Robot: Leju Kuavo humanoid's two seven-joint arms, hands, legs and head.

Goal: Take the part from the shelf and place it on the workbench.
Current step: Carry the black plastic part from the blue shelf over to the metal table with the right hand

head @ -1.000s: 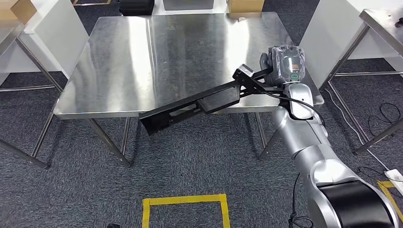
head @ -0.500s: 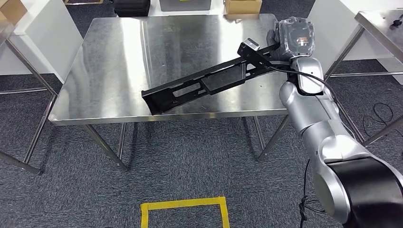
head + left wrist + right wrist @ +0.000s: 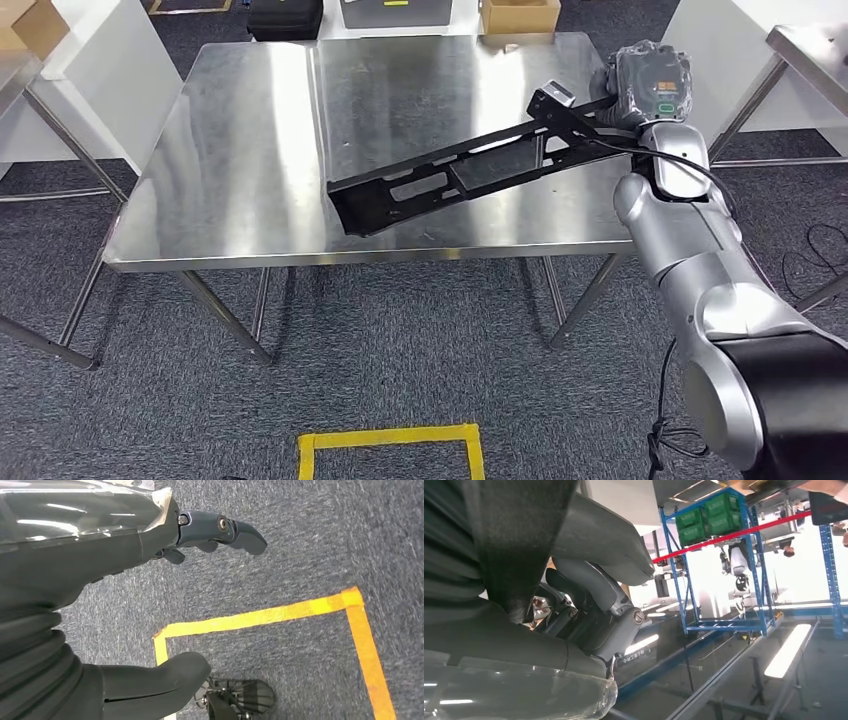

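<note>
A long black metal part [image 3: 450, 180] stretches slantwise over the steel workbench [image 3: 250, 150]. My right hand [image 3: 645, 85] grips its far end near the bench's right edge. The part's free end hangs low over the front middle of the top; I cannot tell whether it touches. The right wrist view shows my right hand [image 3: 589, 605] with its fingers curled. In the left wrist view my left hand [image 3: 75, 580] hangs over the carpet, thumb and fingers apart, holding nothing.
A cardboard box [image 3: 518, 15] and a black case [image 3: 285, 18] sit on a white surface behind the bench. White panels flank it, and another steel table [image 3: 810, 50] stands at the right. A yellow tape square [image 3: 390, 445] marks the carpet in front.
My right arm has carried the part forward and to the right. Its free end, which hung beyond the bench's front edge, is now over the top. The camera has shifted slightly.
</note>
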